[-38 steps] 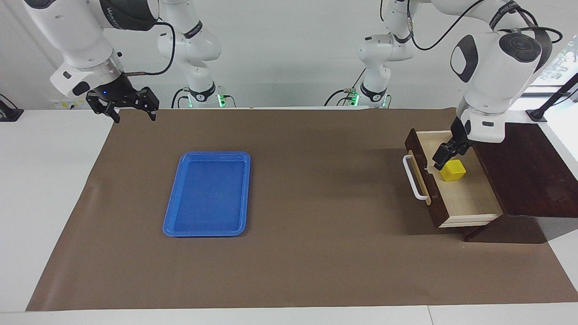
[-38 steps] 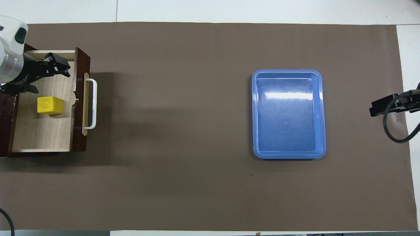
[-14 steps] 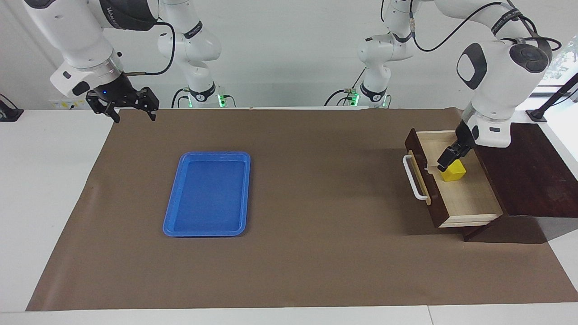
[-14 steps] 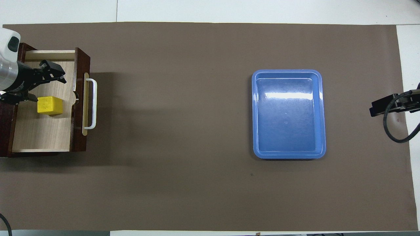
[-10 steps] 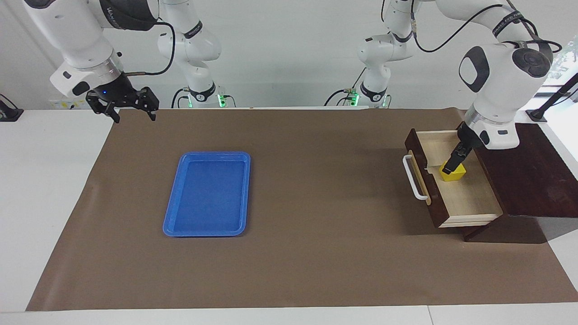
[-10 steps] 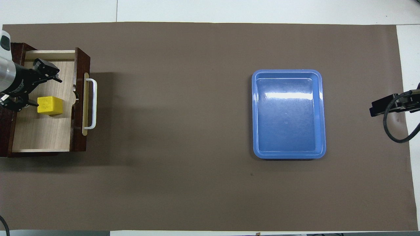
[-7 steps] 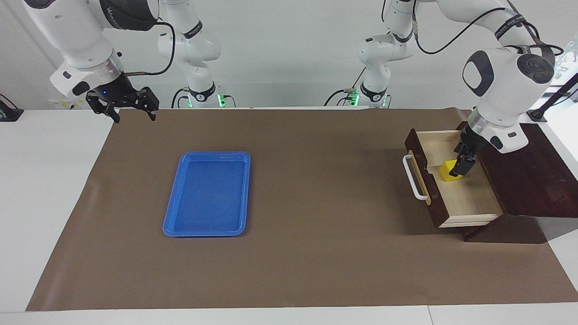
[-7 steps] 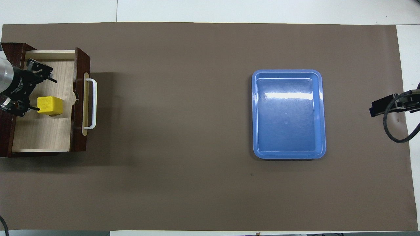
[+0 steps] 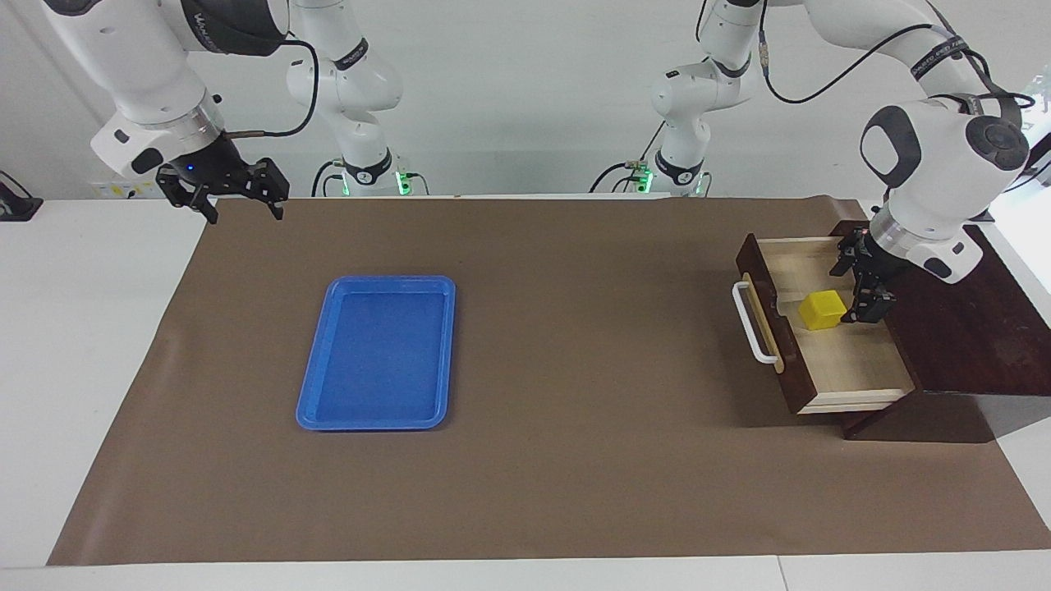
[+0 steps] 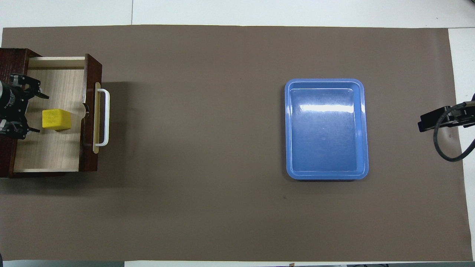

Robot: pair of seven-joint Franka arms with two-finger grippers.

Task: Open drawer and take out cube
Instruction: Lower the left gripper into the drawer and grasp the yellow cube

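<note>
My left pincer (image 9: 858, 279) is hanging wide open and empty inside the pulled-out drawer (image 9: 854, 369), at its inner end beside the box. The cube (image 9: 823, 310) is sitting on the drawer floor, just toward the handle from it. The right pincer (image 9: 238, 201) is waiting, spread, over the worktop's right-arm end.

One open drawer (image 9: 854, 361), one yellow cube (image 9: 822, 310), one blue tray (image 9: 377, 353), two robot arms, one brown mat (image 9: 575, 460)

Table (image 9: 98, 345): brown mat (image 9: 575, 460) carries blue tray (image 9: 378, 353), dark wooden box (image 9: 961, 328).
</note>
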